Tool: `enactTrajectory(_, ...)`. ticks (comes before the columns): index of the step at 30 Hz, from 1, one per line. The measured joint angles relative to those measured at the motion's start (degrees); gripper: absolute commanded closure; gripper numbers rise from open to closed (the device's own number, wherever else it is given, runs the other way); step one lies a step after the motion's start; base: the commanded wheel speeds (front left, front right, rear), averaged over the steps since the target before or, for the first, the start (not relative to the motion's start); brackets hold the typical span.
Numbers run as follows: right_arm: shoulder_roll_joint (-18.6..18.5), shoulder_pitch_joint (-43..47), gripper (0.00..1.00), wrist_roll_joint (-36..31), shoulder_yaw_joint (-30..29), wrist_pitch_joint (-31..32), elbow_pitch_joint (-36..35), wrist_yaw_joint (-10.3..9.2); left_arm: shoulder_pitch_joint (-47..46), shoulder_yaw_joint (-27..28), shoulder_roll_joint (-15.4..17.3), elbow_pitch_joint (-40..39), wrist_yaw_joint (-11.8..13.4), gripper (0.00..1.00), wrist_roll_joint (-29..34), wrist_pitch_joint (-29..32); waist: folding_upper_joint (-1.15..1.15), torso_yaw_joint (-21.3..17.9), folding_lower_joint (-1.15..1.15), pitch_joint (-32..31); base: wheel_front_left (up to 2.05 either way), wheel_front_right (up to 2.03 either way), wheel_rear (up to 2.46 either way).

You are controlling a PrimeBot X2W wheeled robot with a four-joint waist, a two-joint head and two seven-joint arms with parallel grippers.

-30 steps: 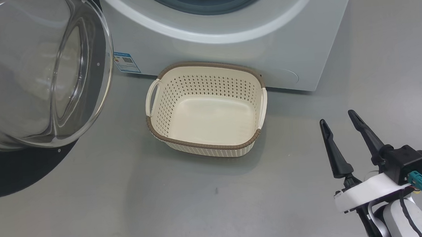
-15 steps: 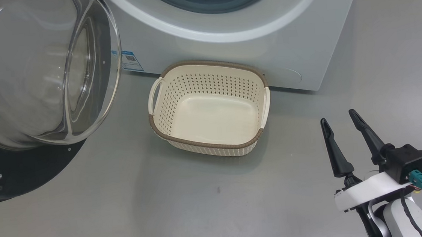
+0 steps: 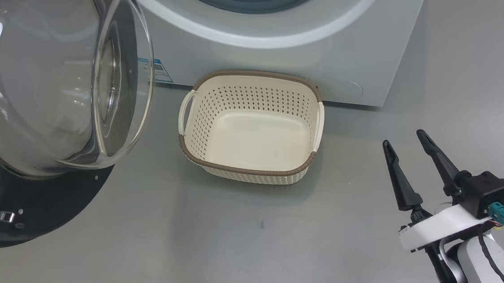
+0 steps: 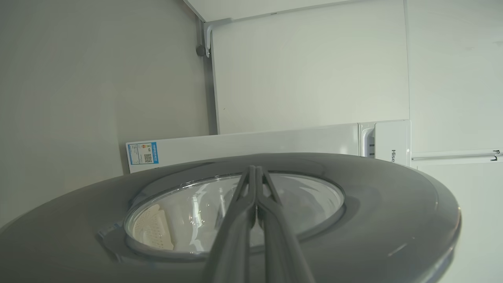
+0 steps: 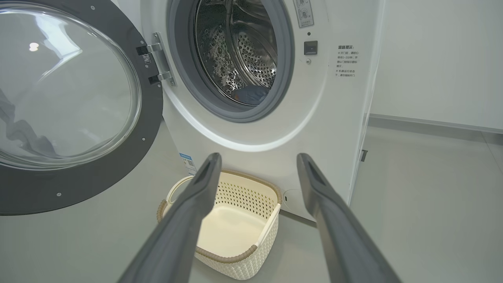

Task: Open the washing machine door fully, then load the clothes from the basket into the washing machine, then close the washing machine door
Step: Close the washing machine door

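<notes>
My left fingers [image 4: 239, 220] are clenched together and point across the outer face of the open washing machine door [image 4: 385, 220]. My right fingers [image 3: 399, 179] are spread and hold nothing. The basket [image 3: 254, 170] sits on the floor [image 3: 242, 250] ahead-left of them, just before the washing machine [image 3: 317, 51].

The closed left end effector [image 4: 255, 169] points across the washing machine door [image 4: 393, 220].

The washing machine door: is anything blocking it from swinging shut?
Nothing visible does. Between the washing machine door and the drum opening is open air; the empty basket sits on the floor, lower than the opening.
</notes>
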Motion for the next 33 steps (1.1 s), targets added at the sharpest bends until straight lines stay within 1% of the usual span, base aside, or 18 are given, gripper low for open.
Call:
enactTrajectory(4,0.01,-0.27,0.0,0.0,-0.01,0.0,0.0,0.0,0.89,-0.02,-0.32,-0.64,-0.48,1.0,-1.66,1.99,0.0,0.16,0.0,0.08,0.0,0.0,0.0)
enactTrajectory(13,0.03,-0.37,0.0,0.01,0.11,0.0,0.09,0.0,3.02,-0.84,-1.93,-2.91,-0.99,1.0,-3.82,8.27,0.0,0.53,0.0,-0.32,0.0,0.0,0.0)
enactTrajectory(16,0.03,-0.37,0.0,0.02,0.12,0.0,0.23,0.0,3.8,-1.08,-2.72,-3.83,-1.2,1.0,-5.52,10.0,0.0,0.64,0.0,-0.55,0.0,0.0,0.0)
enactTrajectory(27,0.2,-0.36,0.0,0.44,0.58,0.0,0.57,0.0,6.8,-3.28,-4.93,-8.42,-1.68,1.0,-6.05,15.8,0.0,1.06,0.0,-1.43,0.0,0.0,0.0)
enactTrajectory(33,0.33,-0.36,0.0,0.44,0.8,0.0,0.59,0.0,8.21,-3.58,-6.25,-10.77,-1.76,1.0,-6.57,17.07,0.0,1.18,0.0,-1.71,0.0,0.0,0.0)
